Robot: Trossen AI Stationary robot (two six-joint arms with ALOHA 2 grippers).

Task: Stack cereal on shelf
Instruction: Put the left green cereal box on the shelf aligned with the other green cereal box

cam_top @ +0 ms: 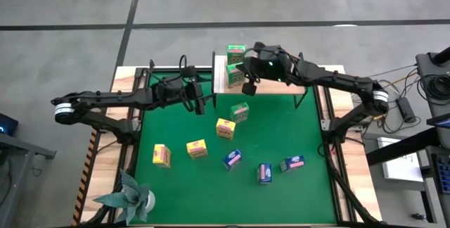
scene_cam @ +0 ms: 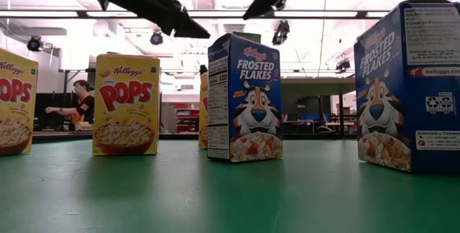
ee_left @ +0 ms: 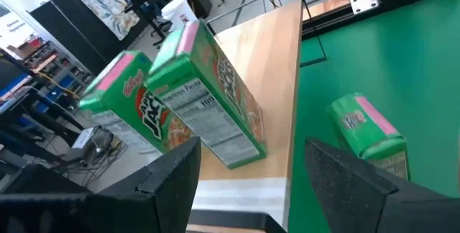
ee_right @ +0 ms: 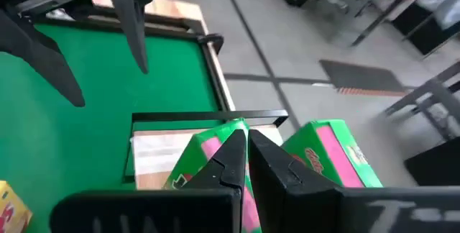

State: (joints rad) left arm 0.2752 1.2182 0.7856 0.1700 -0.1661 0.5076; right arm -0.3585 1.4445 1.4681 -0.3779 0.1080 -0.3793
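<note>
Cereal: two green boxes [cam_top: 235,53] stand on the shelf [cam_top: 219,73] at the counter's far edge, a third green box [cam_top: 240,111] on the mat just beside it. Left gripper [cam_top: 200,103] hovers near the shelf, fingers apart; right gripper [cam_top: 247,73] above the shelved boxes, fingers together.

Your left gripper [cam_top: 199,104] hangs mid-air, jaws spread wide. Your right gripper [cam_top: 247,87] reaches forward, jaws pressed together.

Two cereal boxes [cam_top: 235,65] on shelf [cam_top: 221,73], seven on mat [cam_top: 281,129]
</note>
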